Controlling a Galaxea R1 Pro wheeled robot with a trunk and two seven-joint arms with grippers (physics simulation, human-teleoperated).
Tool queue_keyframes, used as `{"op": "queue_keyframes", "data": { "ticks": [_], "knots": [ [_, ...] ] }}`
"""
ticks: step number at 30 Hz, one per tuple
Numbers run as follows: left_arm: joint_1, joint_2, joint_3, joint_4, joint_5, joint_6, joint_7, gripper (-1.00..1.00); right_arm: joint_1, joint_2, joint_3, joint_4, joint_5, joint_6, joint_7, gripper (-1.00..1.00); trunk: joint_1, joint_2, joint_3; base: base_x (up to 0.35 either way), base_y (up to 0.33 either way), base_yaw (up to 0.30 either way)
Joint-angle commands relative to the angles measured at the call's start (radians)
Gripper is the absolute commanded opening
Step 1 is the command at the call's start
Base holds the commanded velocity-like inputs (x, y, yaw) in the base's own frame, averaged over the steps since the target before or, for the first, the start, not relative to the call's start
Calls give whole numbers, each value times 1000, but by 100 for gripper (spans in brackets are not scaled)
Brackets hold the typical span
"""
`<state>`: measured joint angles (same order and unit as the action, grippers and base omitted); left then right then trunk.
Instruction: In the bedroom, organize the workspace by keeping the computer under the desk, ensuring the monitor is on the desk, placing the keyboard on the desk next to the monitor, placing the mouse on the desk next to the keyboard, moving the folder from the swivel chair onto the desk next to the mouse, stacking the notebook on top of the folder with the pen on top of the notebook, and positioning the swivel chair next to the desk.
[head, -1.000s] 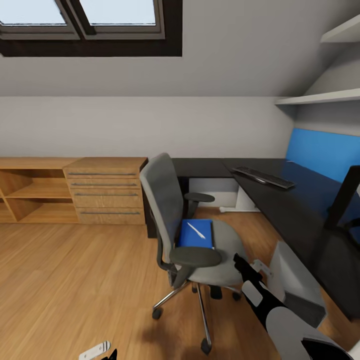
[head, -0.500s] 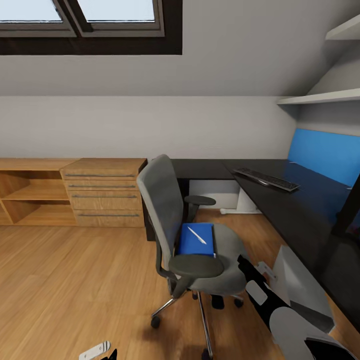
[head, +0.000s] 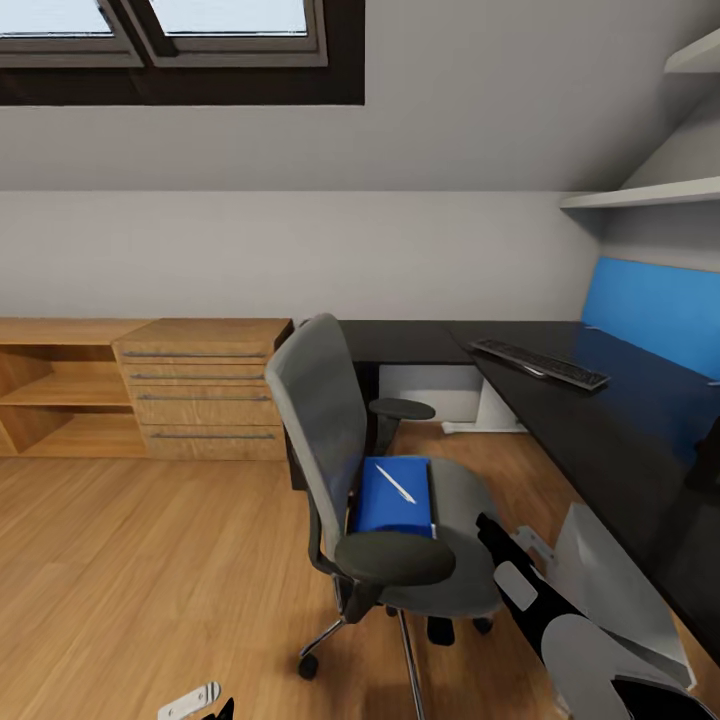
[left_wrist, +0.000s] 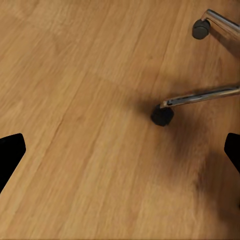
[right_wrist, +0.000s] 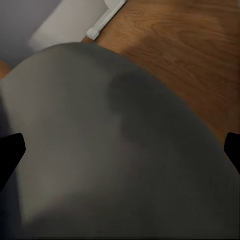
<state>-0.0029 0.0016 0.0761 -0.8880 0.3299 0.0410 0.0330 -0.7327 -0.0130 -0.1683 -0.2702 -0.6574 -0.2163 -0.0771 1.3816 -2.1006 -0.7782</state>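
The grey swivel chair (head: 330, 420) stands in the middle of the floor, beside the black desk (head: 610, 440). On its seat lies the blue folder (head: 388, 500) with the pale pen (head: 396, 484) on top; I cannot make out the notebook. The keyboard (head: 540, 364) rests on the desk's far part. The silver computer (head: 620, 580) stands under the desk's near edge. A dark sliver of the monitor (head: 713, 445) shows at the right edge. The mouse is out of view. My right gripper (head: 486, 526) (right_wrist: 120, 155) hangs open by the seat's front. My left gripper (left_wrist: 120, 160) is open above the floor.
Light wooden cabinets with drawers (head: 205, 400) line the back wall at the left. The chair's chrome legs and casters (left_wrist: 162, 115) spread over the wooden floor (head: 130, 580). White wall shelves (head: 640, 195) hang above the desk's blue back panel (head: 650, 305).
The whole picture has shifted as the camera moved closer and turned; the monitor has slid almost off the right edge. Both arms keep their pose and both grippers stay open.
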Motion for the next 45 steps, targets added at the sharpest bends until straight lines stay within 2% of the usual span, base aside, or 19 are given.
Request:
{"op": "queue_keyframes", "data": {
  "ticks": [1,4,10,12,23,33,45],
  "knots": [
    [0,0,-1,-2,10,4,3,100,-1,-1,4,1,-12,6,-3,100,0,0,-1,26,0,0],
    [0,1,1,-7,12,2,1,100,-1,-15,2,4,-32,66,-7,100,0,0,-1,13,0,0],
    [0,1,4,-30,16,2,2,100,-1,-38,0,6,-84,107,-8,100,0,0,-1,4,0,0],
    [0,-2,4,-34,16,2,5,100,-1,-43,0,6,-95,114,-9,100,8,-14,-7,0,0,0],
    [0,-3,2,-34,12,1,8,100,-1,-43,-2,3,-106,117,-9,100,50,-91,-42,0,0,0],
    [0,-2,1,-9,13,0,5,100,-1,-42,-3,-3,-115,116,-8,100,50,-91,-42,9,0,0],
    [0,-3,-4,21,10,2,2,100,-1,-42,-2,-6,-115,112,-5,100,50,-91,-42,195,0,0]
  ]
}}
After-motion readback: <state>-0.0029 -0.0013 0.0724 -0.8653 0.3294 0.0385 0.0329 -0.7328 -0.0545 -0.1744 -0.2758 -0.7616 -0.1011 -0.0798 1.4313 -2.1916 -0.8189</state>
